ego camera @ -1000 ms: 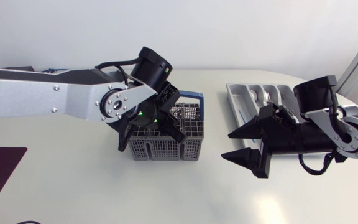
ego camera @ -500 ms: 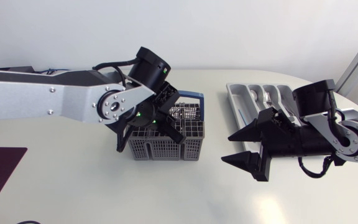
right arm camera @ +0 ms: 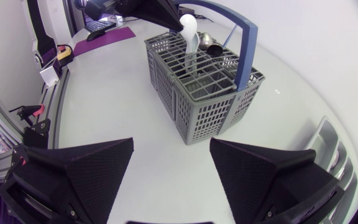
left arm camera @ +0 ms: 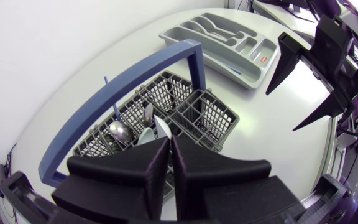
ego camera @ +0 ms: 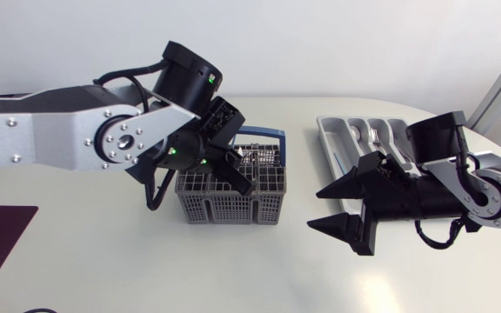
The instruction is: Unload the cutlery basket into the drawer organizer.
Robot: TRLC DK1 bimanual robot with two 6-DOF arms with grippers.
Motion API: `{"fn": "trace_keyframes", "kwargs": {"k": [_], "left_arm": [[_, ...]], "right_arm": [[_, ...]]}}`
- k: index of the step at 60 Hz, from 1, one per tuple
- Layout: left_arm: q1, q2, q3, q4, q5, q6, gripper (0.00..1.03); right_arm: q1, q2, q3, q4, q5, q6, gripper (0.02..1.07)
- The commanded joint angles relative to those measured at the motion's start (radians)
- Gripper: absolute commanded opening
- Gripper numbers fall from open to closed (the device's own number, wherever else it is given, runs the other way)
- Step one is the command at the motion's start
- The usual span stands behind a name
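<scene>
left tool (left arm camera: 168,146) pinches the white spoon (right arm camera: 191,37) by its upper end above the basket (ego camera: 224,207); it looks light, stiff and probably slippery. right tool (right arm camera: 171,152) gapes.

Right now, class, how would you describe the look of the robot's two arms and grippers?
The left arm has silver-grey links dotted with screws, black joints, looping black cables and small green lights. The right arm looks alike, a black cable hanging beneath. The left gripper and right gripper are matte black, each with two broad wedge fingers.
</scene>
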Motion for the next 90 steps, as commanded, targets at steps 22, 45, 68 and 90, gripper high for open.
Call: {"fn": "trace_keyframes", "kwargs": {"k": [22,45,68,90], "left_arm": [[0.007,-0.057,-0.037,0.016,0.045,0.009,0.12],[0.007,-0.086,-0.043,0.019,0.050,0.009,0.12],[0.007,-0.117,-0.050,0.036,0.067,0.006,0.13],[0.007,-0.138,-0.049,0.050,0.082,0.008,0.13]], "right_arm": [[0.007,-0.007,-0.014,-0.005,0.000,-0.017,0.91],[0.100,-0.007,0.040,-0.020,0.016,0.018,0.90],[0.185,0.023,0.092,-0.010,0.059,0.055,0.91],[0.214,0.082,0.137,0.009,0.064,0.055,0.91]]}}
